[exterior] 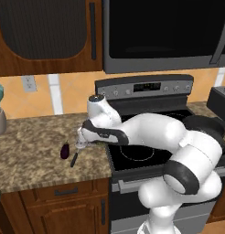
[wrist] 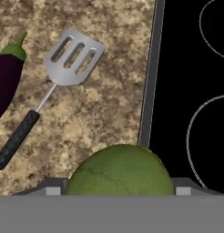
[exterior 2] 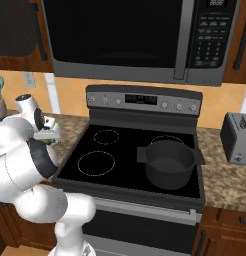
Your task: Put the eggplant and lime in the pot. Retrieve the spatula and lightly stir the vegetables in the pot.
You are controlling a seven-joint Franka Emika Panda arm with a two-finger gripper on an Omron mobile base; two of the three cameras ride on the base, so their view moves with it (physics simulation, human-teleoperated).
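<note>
On the left of the scene, the eggplant (exterior: 65,151) is lying on the speckled desk (exterior: 32,151), not yet moved to the pot. Just to its right the spatula (exterior: 74,159) is resting flat on the same desk; in the hand view its slotted silver head (wrist: 73,57) is pointing away from the camera and its black handle is trailing back toward the eggplant's side, near it but apart. So the stirring tool is untouched.

Next along, near the desk's edge by the stove (exterior 2: 130,165), the pincer (exterior: 82,142) is hanging low over the lime (wrist: 120,170). In the hand view the lime is sitting right at the bottom, between the two finger tips (wrist: 52,189), which are standing on either side of it. The jaws look fairly wide, roughly the fruit's width, but I cannot tell whether they are already pressing on it or just bracketing it, nor whether it is lifted.

Further right, the pot (exterior 2: 169,162) is standing on the stove's right front burner, well apart from everything else, and it is looking empty.

By my reading, the task is barely beginning: the lime grasp is under way, and carrying both vegetables, fetching the spatula and stirring all remain.
</note>
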